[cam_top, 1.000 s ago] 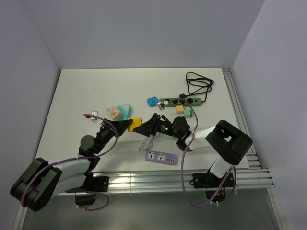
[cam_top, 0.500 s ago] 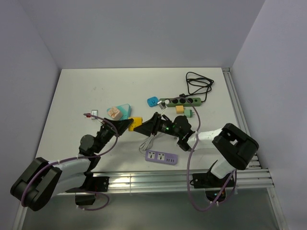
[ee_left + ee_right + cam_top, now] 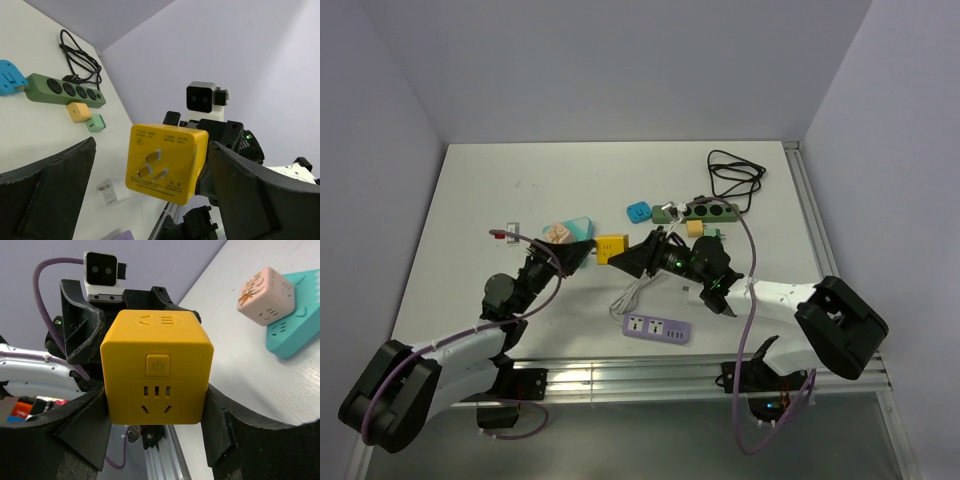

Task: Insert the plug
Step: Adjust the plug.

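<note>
Jaws of R gripper (image 3: 156, 407) clamp yellow plug (image 3: 156, 365); L gripper (image 3: 151, 145) spread, clear.

Yellow cube (image 3: 611, 244) between left tool (image 3: 585, 251) and right tool (image 3: 620, 257)

The yellow cube (image 3: 156, 367) looks like smooth plastic with a soft, dull shine to me. Its prongs (image 3: 145, 172) are shiny metal. The fingers (image 3: 55, 192) of my left hand (image 3: 151, 150) are dull black plastic, a bit rough, and my right hand (image 3: 156, 410) looks the same. The counter (image 3: 480, 200) is white and matt. The green power strip (image 3: 710, 210) is dull plastic. The rails (image 3: 620, 375) at the counter's near edge are bright metal.
</note>
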`<state>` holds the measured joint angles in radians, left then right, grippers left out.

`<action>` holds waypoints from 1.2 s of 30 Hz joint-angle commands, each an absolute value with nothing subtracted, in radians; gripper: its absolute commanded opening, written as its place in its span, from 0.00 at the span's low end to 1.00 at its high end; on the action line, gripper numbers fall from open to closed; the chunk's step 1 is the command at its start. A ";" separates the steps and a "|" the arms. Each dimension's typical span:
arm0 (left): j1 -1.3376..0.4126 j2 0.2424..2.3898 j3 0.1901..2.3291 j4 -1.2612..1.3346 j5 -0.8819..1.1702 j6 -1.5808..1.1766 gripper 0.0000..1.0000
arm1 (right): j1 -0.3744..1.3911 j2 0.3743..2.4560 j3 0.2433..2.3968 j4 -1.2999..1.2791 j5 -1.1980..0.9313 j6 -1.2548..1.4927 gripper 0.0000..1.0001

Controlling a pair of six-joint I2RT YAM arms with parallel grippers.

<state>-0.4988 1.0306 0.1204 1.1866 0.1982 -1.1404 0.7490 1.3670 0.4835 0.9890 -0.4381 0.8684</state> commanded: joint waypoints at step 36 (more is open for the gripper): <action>-0.403 0.816 0.204 0.781 0.262 -0.951 0.99 | 0.568 1.653 1.548 -0.638 0.287 0.367 0.00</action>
